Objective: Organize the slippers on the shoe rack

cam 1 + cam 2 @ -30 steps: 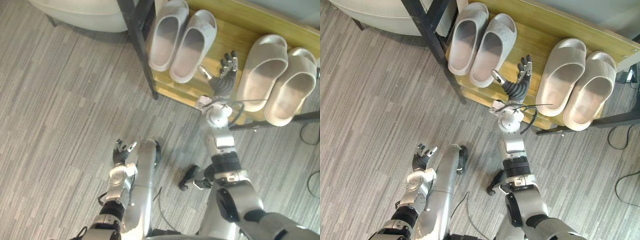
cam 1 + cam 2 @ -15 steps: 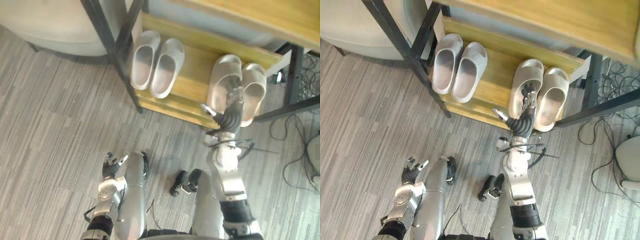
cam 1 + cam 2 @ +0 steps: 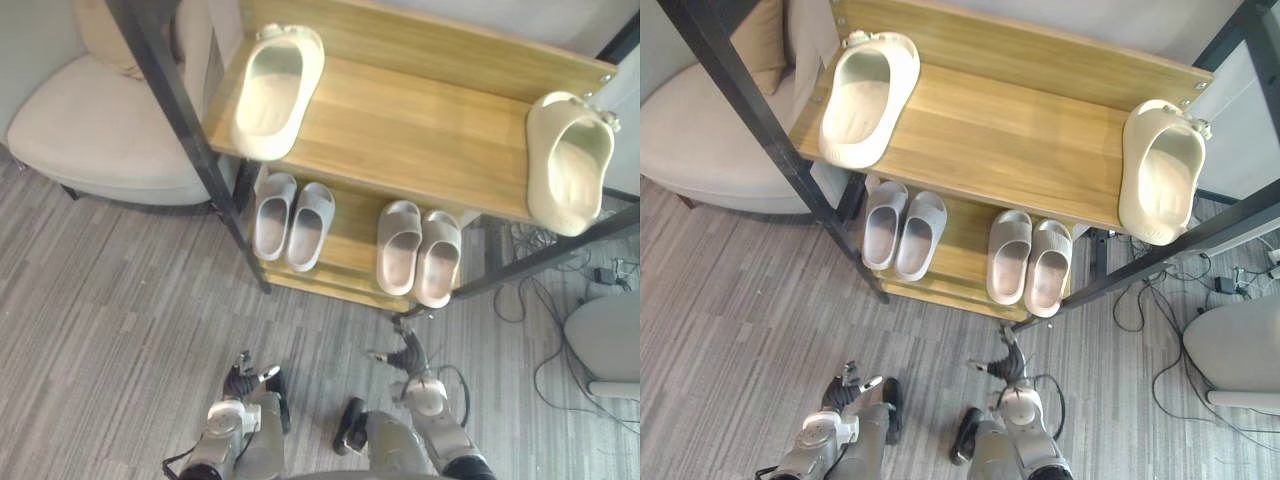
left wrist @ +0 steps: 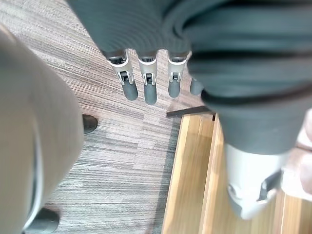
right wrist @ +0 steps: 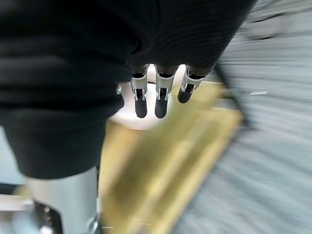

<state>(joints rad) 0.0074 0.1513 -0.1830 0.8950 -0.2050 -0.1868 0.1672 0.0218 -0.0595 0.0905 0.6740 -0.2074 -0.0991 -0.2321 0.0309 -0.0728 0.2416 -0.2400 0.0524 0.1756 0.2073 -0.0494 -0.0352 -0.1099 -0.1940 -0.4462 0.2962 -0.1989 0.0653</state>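
**Top shelf next: two cream slippers lie apart**

At nine o'clock in the head view sits a beige upholstered armchair (image 3: 90,130), just beside the black-framed wooden shoe rack (image 3: 420,130). Our left hand (image 3: 245,375) hangs low at seven o'clock, over the grey floor. Its fingers (image 4: 146,90) are straight and it holds nothing.

At eleven o'clock the left cream moulded slipper (image 3: 277,90) lies alone on the top shelf, at its left end. Below it, on the lower shelf, the left pair of grey moulded slippers (image 3: 292,215) stands side by side and touching.

Our right hand (image 3: 408,355) is at five o'clock in front of the rack, fingers (image 5: 156,100) relaxed and empty. Above it the right pair of grey moulded slippers (image 3: 418,250) is also set together. At two o'clock the right cream moulded slipper (image 3: 570,160) sits at the far right end of the top shelf, well apart from its mate.

We judge the lower shelf done and the cream pair the work left. To do it well, we should raise the right hand to the right cream slipper and grip it across the upper. Then we carry it toward eleven o'clock and set it flat, touching its mate and pointing the same way.
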